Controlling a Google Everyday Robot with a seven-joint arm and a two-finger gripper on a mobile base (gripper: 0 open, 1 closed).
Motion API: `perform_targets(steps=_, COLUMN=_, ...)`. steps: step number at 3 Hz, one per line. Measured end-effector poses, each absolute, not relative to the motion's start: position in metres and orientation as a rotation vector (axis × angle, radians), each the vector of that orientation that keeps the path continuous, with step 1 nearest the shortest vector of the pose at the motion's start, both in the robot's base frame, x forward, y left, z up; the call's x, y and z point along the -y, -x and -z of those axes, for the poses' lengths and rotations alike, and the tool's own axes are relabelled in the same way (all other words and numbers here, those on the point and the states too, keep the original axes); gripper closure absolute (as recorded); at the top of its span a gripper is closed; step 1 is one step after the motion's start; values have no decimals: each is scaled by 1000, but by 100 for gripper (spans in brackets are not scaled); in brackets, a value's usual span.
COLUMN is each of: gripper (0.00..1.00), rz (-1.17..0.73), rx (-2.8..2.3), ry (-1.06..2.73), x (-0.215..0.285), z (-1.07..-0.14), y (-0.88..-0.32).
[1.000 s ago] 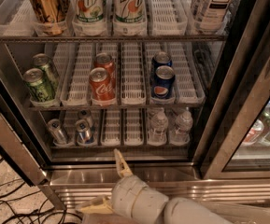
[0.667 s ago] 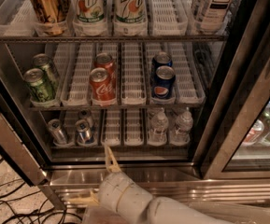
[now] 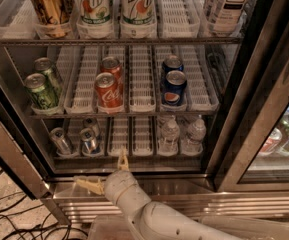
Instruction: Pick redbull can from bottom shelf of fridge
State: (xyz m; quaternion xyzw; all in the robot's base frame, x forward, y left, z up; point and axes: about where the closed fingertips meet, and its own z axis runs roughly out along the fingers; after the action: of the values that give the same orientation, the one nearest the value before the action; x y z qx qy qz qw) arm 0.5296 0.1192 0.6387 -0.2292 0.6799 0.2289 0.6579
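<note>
The fridge stands open, with wire racks of drinks. On the bottom shelf, slim silver-and-blue redbull cans stand at the left: one in the far-left lane and two in the lane beside it. My gripper is in front of the fridge's steel sill, just below and right of those cans. It is open and empty. One finger points up at the shelf edge and the other points left.
A few small water bottles stand on the right of the bottom shelf. The rack above holds green cans, red cola cans and blue Pepsi cans. The dark door edge is at left, with cables on the floor.
My arm has shifted left and slightly down along the fridge sill, bringing the gripper closer to the left lanes of the bottom shelf. The cans have not moved.
</note>
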Motion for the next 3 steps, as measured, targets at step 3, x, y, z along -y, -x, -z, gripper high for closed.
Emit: perform_targets(steps=3, gripper=0, rz=-511, rx=-1482, ry=412, x=-153, z=-637, y=-535)
